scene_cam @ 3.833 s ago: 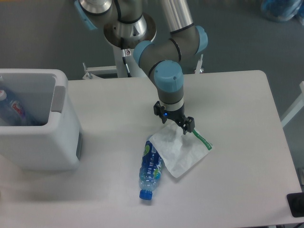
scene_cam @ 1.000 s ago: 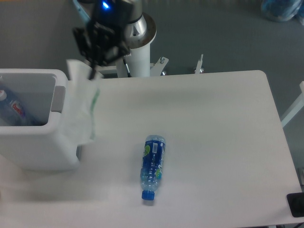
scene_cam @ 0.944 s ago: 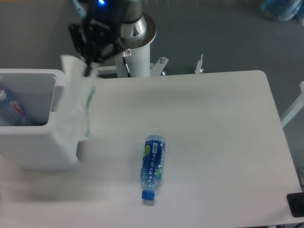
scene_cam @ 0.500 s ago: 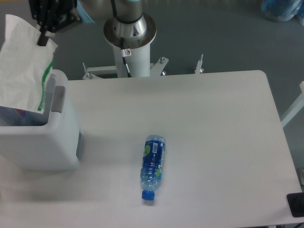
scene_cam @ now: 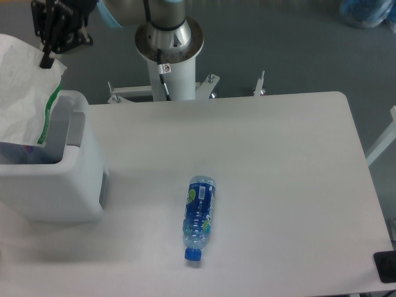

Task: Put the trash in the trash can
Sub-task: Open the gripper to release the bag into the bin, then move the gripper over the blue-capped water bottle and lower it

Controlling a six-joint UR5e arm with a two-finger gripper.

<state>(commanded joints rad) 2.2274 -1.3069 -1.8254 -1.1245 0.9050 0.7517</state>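
Note:
My gripper is high at the upper left, above the trash can, a large white boxy bin with a grey panel at its right rim. It is shut on the top corner of the white wrapper. The wrapper hangs down over the bin's opening with its green edge stripe facing right and its lower part dipping inside. The small blue-labelled, blue-capped bottle lies on its side on the white table, well to the right of the bin, cap towards the front edge.
The arm's white pedestal stands behind the table's back edge. Something dark blue and red shows inside the bin under the wrapper. A black object sits on the table's front right corner, and a blue bag lies on the floor at the far right.
The gripper lifted the wrapper from the table beside the bottle and carried it left. In the last half second it shifted further left, the wrapper sinking lower over the bin. The bottle stayed put.

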